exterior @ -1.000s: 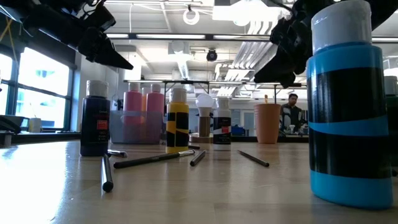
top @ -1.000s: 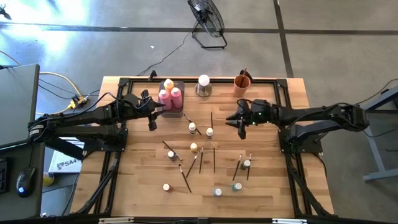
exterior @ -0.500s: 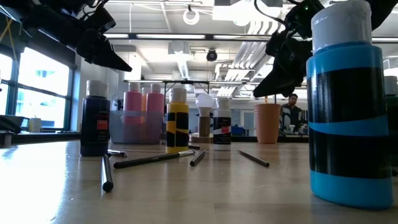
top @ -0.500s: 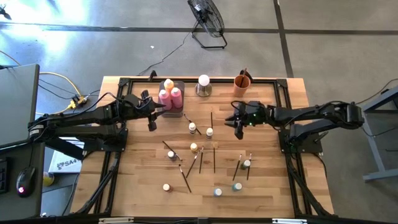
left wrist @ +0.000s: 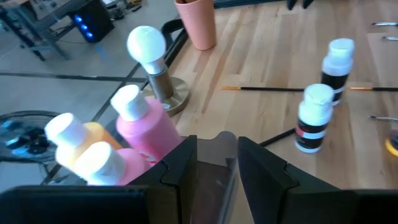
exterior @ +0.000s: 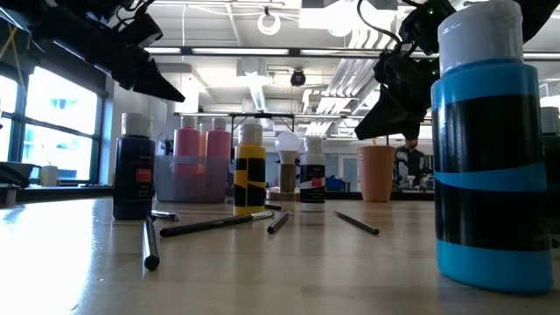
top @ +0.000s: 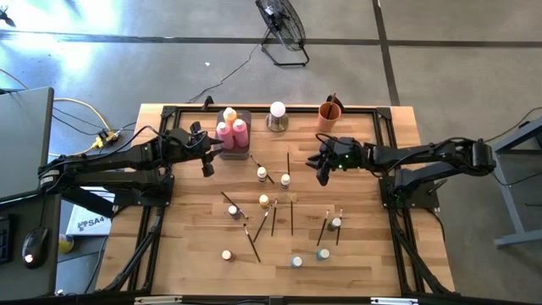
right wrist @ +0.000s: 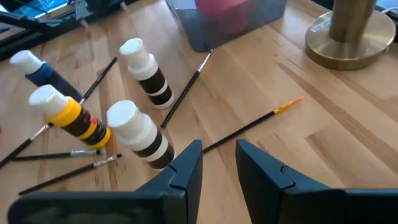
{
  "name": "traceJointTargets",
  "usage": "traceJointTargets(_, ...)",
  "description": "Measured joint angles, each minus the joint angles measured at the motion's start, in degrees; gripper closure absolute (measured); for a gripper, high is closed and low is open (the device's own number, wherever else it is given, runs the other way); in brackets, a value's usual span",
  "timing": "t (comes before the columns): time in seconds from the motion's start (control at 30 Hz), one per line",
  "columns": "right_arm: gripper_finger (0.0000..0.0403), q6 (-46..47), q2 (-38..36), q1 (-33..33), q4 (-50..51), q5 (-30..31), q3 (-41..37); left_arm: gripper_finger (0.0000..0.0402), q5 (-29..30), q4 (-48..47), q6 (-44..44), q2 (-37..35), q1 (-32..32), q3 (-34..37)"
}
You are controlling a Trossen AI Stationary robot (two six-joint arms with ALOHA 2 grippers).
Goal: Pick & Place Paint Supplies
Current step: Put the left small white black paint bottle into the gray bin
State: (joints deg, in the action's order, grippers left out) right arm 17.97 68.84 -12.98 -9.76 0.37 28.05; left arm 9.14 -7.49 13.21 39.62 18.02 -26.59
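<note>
Blue-banded bottle (exterior: 486, 144): nearest the low camera, upright on the worktop (top: 373, 246), white cap, black and blue bands.
Front row of small bottles (top: 296, 262): three white-capped ones stand near the worktop's near edge in the high view, each apart from the others.
Loose brushes (top: 291, 213): several thin dark-handled ones lie scattered over the middle of the worktop, some crossing beside the small bottles.
Yellow-banded bottle (exterior: 250, 168): upright mid-worktop, a brush (exterior: 214, 225) lying just in front of it.
Dark bottle (exterior: 133, 168): upright, standing apart from the yellow-banded one.
Two white-capped bottles (top: 285, 180): upright near the middle, black bands, a long brush with an orange tip (right wrist: 249, 128) lying close by.
Right gripper (top: 321, 174): hovers above the worktop just beside those two bottles, fingers (right wrist: 186, 167) a little apart, holding nothing.
Left gripper (top: 206, 164): hovers at the grey tray's (top: 245, 156) edge, fingers (left wrist: 180, 165) slightly apart, empty.
Pink and yellow bottles (top: 230, 129): standing together inside the grey tray at the far side.
White ball on metal base (top: 277, 116): far edge, between tray and cup.
Orange cup (top: 329, 113): far edge, a dark handle sticking out of it.
</note>
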Motion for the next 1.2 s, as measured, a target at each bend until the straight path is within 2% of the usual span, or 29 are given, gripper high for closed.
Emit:
traceJointTargets(0.5, 0.0312, -0.3, 0.0, 2.5, -1.6, -0.7, 0.0, 0.0291, -0.9, 0.9, -0.2, 0.0, 0.0, 0.0)
traceJointTargets(0.73, 0.0312, -5.7, 0.0, 2.5, -3.0, 2.4, 0.0, 0.0291, -1.2, 0.9, -4.7, 0.0, 0.0, 0.0)
traceJointTargets(0.9, 0.0312, -5.6, 0.0, 2.5, -3.0, -0.6, 0.0, 0.0291, -1.2, 0.9, -4.7, 0.0, 0.0, 0.0)
traceJointTargets(1.2, 0.0312, -5.5, 0.0, 2.5, -3.0, -0.9, 0.0, 0.0291, -1.1, 0.9, -4.6, 0.0, 0.0, 0.0)
